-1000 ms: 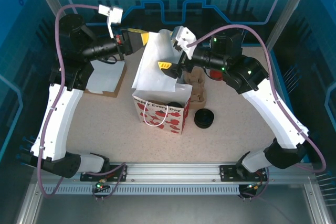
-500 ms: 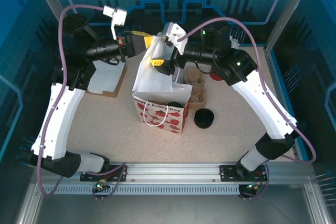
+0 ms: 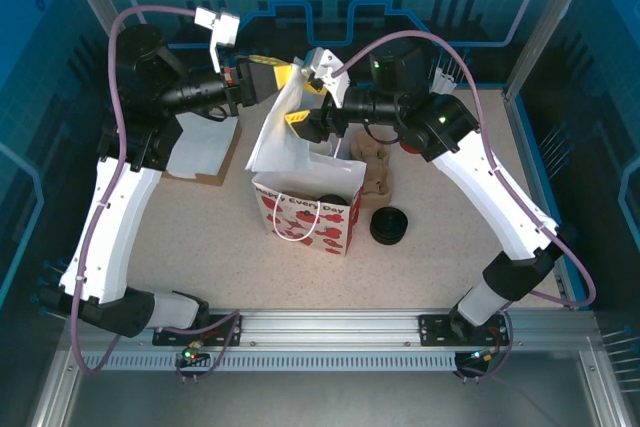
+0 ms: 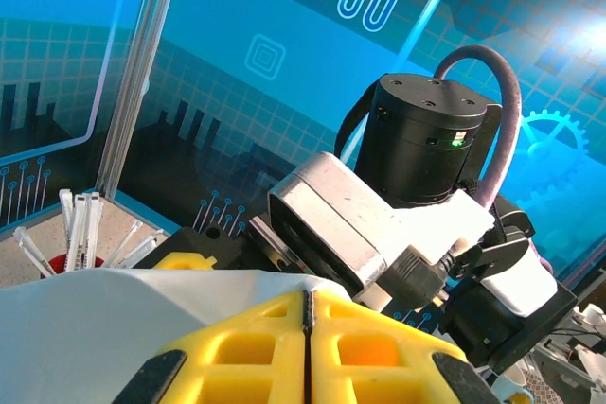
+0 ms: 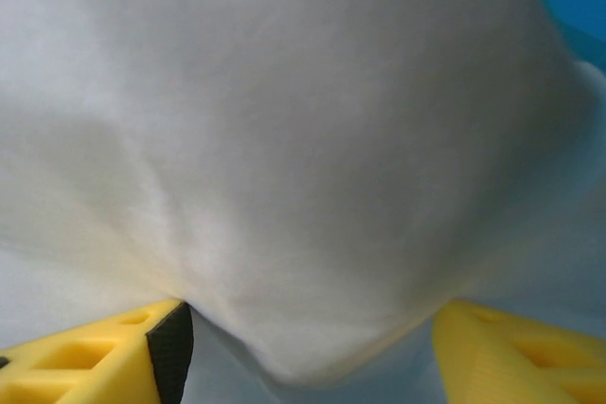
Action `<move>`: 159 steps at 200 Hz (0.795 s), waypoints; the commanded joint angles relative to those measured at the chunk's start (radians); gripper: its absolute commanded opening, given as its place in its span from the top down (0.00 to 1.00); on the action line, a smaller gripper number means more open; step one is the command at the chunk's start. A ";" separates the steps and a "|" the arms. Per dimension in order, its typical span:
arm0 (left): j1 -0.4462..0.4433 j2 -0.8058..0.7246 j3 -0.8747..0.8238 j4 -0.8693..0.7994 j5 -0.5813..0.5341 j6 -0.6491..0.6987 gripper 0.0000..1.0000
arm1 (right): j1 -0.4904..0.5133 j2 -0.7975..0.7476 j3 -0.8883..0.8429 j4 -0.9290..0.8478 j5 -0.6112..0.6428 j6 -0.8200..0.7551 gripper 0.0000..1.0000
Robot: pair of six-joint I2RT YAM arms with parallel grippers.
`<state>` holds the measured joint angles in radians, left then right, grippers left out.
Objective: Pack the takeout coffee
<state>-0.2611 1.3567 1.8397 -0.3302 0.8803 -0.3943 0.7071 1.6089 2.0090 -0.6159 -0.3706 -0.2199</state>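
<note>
Standing on the desk (image 3: pixel 180 237) between the two arms, a paper bag (image 3: pixel 305 212) printed with red hearts is seen from above with its mouth open. The coffee (image 3: pixel 330 203) is lodged inside the bag, close behind the printed front wall and toward the right side. Only its black lid is shown; the cup beneath is hidden.

A separate tall piece of white paper is held up and toward the far side. Its top edge is pinched by the left fingers (image 3: pixel 286 75), which are clenched on the paper. In the left wrist view they (image 4: pixel 308 319) are pressed together along a thin seam, with the white paper lying across their lower left.

The right fingers (image 3: pixel 308 103) are set against the same white paper from the right, lower than the left ones. In the right wrist view they are released and held well apart, a yellow finger (image 5: pixel 85 359) at each lower corner, and a bulge of white paper is pushed between them. Whether the pads touch the paper cannot be told.

A stack of black lids (image 3: pixel 390 225) is placed on the desk just right of the bag. A brown cardboard tray (image 3: pixel 377 175) is laid behind the lids, beside the bag. A red cup (image 4: pixel 76 260) of white sticks is seen at the far side.
</note>
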 commanded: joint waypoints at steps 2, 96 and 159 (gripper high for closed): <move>-0.010 -0.001 0.027 0.021 0.019 -0.009 0.92 | 0.007 -0.021 -0.013 0.031 -0.025 0.035 0.22; -0.020 -0.014 -0.023 0.011 0.006 0.008 0.92 | -0.028 -0.113 -0.131 0.213 -0.025 0.069 0.00; -0.047 -0.004 -0.032 0.023 0.006 0.004 0.92 | -0.028 -0.085 -0.125 0.251 -0.068 0.093 0.00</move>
<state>-0.2916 1.3563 1.8172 -0.3305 0.8799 -0.3935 0.6796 1.5124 1.8778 -0.4080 -0.4015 -0.1486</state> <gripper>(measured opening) 0.082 0.999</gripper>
